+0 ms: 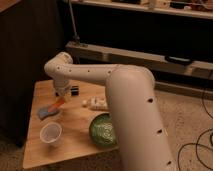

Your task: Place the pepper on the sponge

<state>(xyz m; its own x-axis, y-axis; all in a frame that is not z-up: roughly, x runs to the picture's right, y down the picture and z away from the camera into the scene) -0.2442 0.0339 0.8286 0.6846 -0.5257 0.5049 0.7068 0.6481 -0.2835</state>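
Observation:
The small orange-red pepper [58, 103] hangs tilted from my gripper [61, 96], which is shut on its upper end. The gripper is at the left side of the wooden table [75, 145], under the arm's white wrist. The blue-grey sponge [46, 111] lies flat just left of and below the pepper. The pepper's lower tip is over the sponge's right edge; I cannot tell whether they touch.
A clear cup [50, 134] stands in front of the sponge. A green bowl [103, 130] sits at the table's right front, partly behind my arm. A white tube-like bottle [96, 104] lies mid-table, and a small black block [75, 90] sits behind the gripper.

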